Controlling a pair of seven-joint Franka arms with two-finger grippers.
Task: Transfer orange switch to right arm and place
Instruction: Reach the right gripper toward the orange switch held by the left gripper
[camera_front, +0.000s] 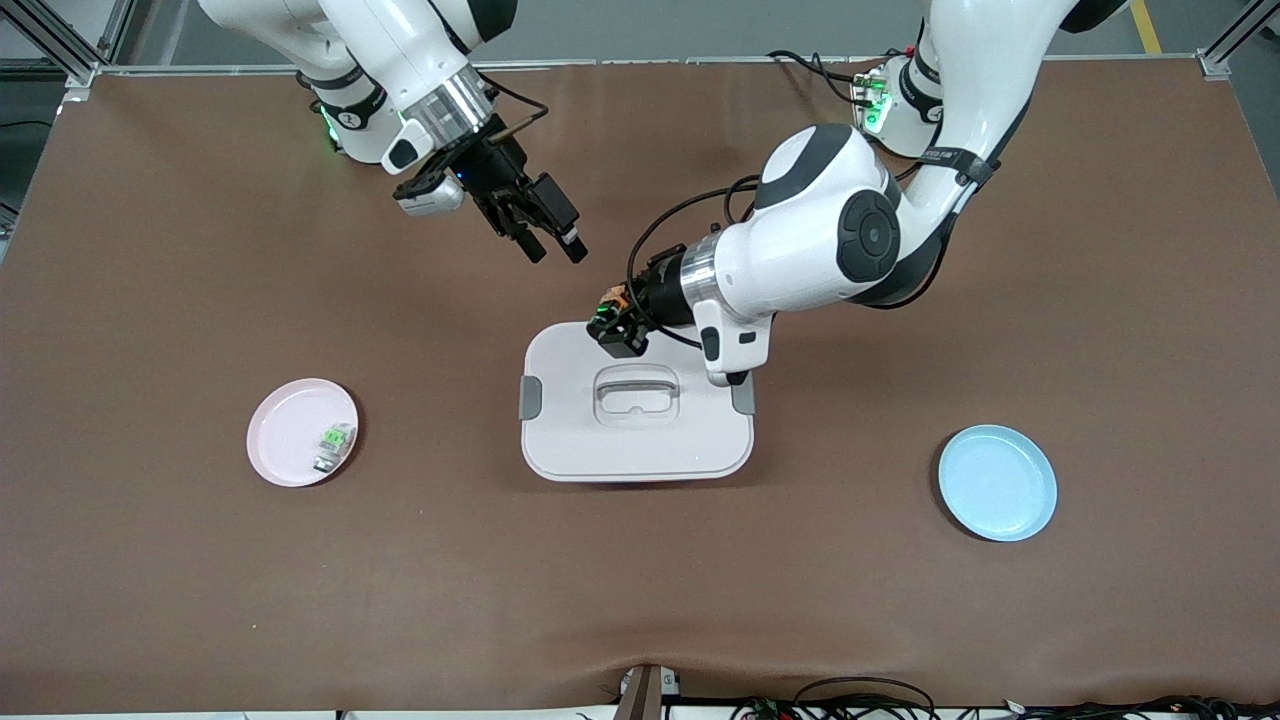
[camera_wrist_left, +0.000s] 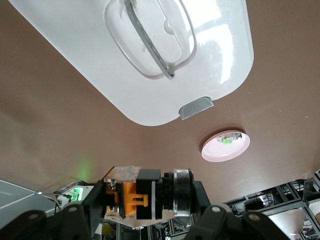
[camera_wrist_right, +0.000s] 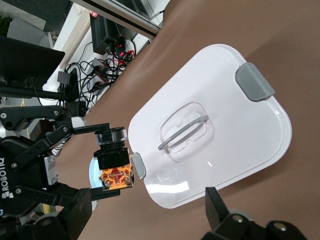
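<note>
Two plates lie nearest the front camera, a pink plate (camera_front: 290, 440) with one small green-and-white part (camera_front: 335, 445) on it, and one blue plate (camera_front: 998, 483) toward the left arm's end of the table. Between them, a little farther, stands one white lidded box (camera_front: 636, 412). Over its edge the left claw (camera_front: 618, 325) is closed on the one orange switch (camera_wrist_right: 114, 162), held in the air. The right claw (camera_front: 552, 245), open, hangs near. I judge it should come straight around the free end of the switch and close before the left claw lets go.
</note>
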